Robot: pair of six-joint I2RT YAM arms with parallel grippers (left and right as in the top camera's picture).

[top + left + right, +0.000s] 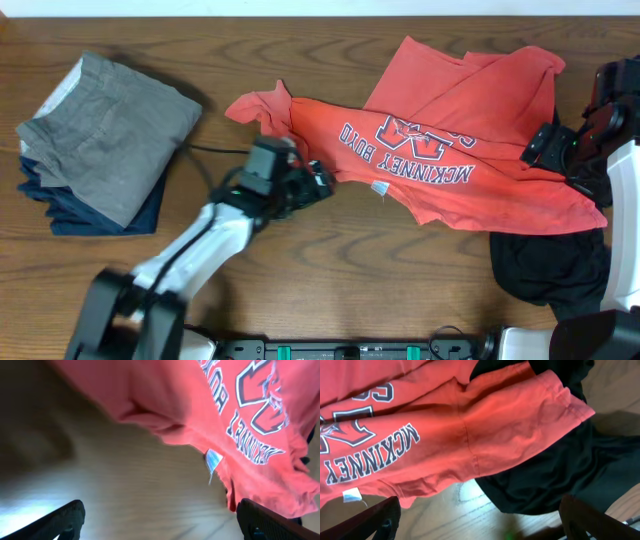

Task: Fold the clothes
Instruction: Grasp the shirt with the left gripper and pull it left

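a crumpled coral-red cotton t-shirt with navy-and-white lettering [450, 150] lies print-up across the right half of the wooden worktop [330, 290], its right end draped over a black fabric garment [550, 265]; a folded stack of grey and navy garments [105, 145] sits well apart at the left. the left hand [305, 185] hovers just beside the shirt's left sleeve, released and empty; the right hand [545, 150] hangs over the shirt's right edge, likewise spread wide and holding nothing. the shirt looks light, limp and prone to bunching, so a pinch at a sleeve hem or shoulder seam seems best, taking one layer only, clear of the black cloth beneath.
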